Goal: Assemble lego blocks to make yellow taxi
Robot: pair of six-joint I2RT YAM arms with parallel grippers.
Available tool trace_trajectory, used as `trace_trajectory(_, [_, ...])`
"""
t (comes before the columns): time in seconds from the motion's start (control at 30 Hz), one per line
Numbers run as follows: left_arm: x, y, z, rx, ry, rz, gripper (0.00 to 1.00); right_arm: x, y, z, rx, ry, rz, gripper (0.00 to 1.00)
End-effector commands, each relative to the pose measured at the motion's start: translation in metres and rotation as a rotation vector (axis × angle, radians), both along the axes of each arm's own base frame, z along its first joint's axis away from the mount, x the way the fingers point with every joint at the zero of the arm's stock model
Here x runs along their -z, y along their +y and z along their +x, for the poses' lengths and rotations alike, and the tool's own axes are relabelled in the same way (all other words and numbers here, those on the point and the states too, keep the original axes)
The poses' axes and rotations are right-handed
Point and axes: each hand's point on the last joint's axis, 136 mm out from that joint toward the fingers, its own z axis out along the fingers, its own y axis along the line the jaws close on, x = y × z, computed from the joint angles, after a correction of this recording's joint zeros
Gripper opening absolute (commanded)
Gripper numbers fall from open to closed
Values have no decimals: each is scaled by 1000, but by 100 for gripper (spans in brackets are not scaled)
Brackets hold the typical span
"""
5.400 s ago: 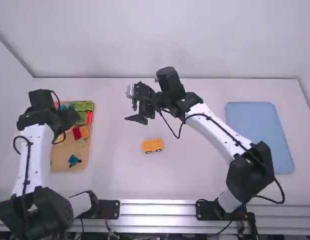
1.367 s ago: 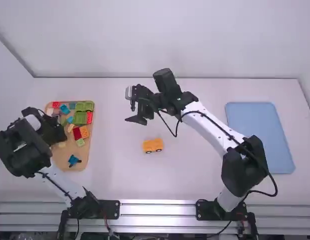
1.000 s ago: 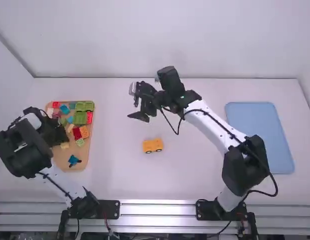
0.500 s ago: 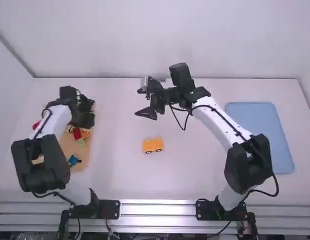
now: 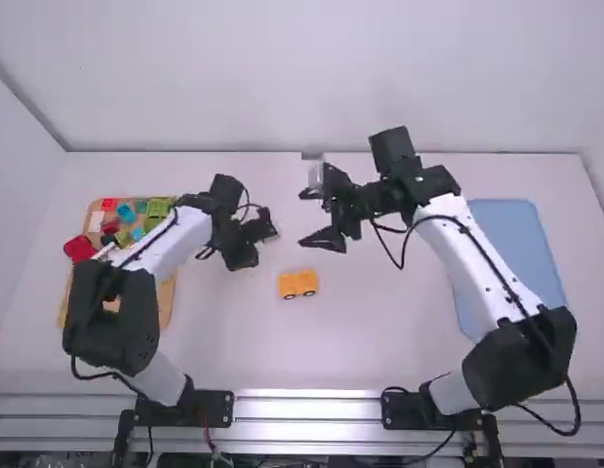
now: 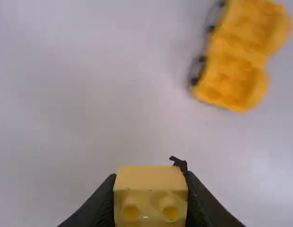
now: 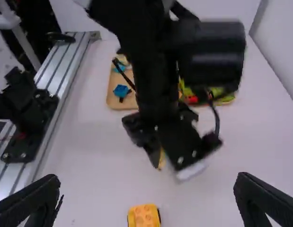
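My left gripper [image 5: 245,259] hangs just left of the orange-yellow wheeled car base [image 5: 299,284] on the table. In the left wrist view my left gripper [image 6: 150,189] is shut on a pale yellow block [image 6: 150,196], two round studs facing the camera; the car base [image 6: 236,56] lies apart from it. My right gripper [image 5: 324,240] is above and beyond the base, slightly right. The right wrist view shows my right gripper [image 7: 148,179] open with nothing between its fingers, the base [image 7: 144,216] below and a bit of the yellow block [image 7: 161,158] at the other gripper.
A wooden tray [image 5: 166,317] at the left holds green, red and blue blocks, with a red piece [image 5: 79,249] at its left edge. A blue tray [image 5: 521,253] lies at the right, partly under the right arm.
My left gripper has swung right from over the wooden tray to beside the car base. The right arm has shifted somewhat to the right. The car base has stayed put.
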Motion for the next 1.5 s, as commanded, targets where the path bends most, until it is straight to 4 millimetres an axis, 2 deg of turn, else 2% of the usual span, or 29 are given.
trace_trajectory(0.0, [18,-14,-16,203,14,27,20,-17,-5,-8,-54,-125,25,98])
trace_trajectory(0.03, [23,-13,-19,227,13,50,17,-17,-8,-9,-49,-118,22,98])
trace_trajectory(0.17, [44,-5,-31,236,35,106,15,-16,-17,-9,-25,-84,10,98])
trace_trajectory(0.23, [54,0,-38,227,50,105,21,-15,-19,-8,-21,-77,13,98])
trace_trajectory(0.3, [67,3,-44,225,46,109,22,-18,-19,-9,-26,-72,33,98])
trace_trajectory(0.47, [90,7,-43,222,-28,133,28,-20,-18,-9,-32,-77,48,98])
trace_trajectory(0.5, [92,7,-43,222,-40,131,32,-20,-18,-9,-32,-79,49,98])
trace_trajectory(0.53, [95,7,-42,220,-53,128,42,-20,-18,-9,-32,-80,48,98])
trace_trajectory(0.6, [96,7,-42,216,-59,125,56,-20,-18,-9,-32,-78,48,98])
trace_trajectory(0.63, [96,8,-38,193,-71,132,99,-20,-18,-9,-33,-77,48,99])
trace_trajectory(0.73, [91,11,-28,128,-90,155,99,-20,-18,-9,-32,-77,48,98])
trace_trajectory(0.8, [78,6,-26,155,-87,127,99,-21,-18,-7,-29,-88,52,98])
trace_trajectory(0.83, [78,6,-26,155,-87,127,99,-21,-18,-7,-29,-88,52,98])
trace_trajectory(0.93, [39,-11,-32,314,-116,-40,99,-23,-17,-3,-22,-106,57,98])
trace_trajectory(0.97, [35,-12,-32,324,-124,-55,99,-23,-17,-3,-22,-107,56,98])
trace_trajectory(1.0, [17,-13,-33,352,-156,-126,99,-23,-17,-3,-21,-107,54,98])
trace_trajectory(1.1, [-17,-10,-34,350,-249,-283,99,-22,-17,-3,-21,-106,54,98])
trace_trajectory(1.17, [-34,-7,-37,331,-299,-396,99,-22,-17,-2,-21,-106,53,98])
trace_trajectory(1.3, [-32,7,-47,299,-354,-510,99,-16,-19,3,3,-124,9,98])
trace_trajectory(1.47, [-17,7,-53,226,-412,-640,99,-12,-21,7,21,-138,-19,98])
